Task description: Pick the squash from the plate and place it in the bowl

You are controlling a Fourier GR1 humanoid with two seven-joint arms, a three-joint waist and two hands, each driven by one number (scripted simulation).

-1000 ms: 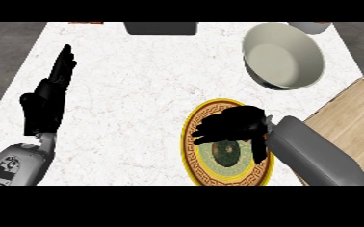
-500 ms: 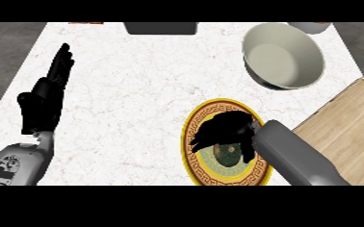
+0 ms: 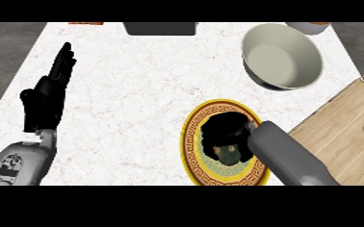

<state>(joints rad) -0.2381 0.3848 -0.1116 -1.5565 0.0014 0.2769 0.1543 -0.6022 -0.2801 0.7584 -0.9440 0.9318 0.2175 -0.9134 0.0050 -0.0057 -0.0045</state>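
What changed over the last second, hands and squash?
The right hand came down over the squash on the plate, sliding toward the view's left, and its fingers now curl over the squash, hiding most of it. The squash is not lifted yet. The left hand stayed open at the view's left, fingers up. The bowl and plate did not move.

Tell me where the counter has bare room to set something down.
The widest bare patch lies between the left hand, the bowl and the plate. It is crowded at the plate, where the right hand covers the squash.
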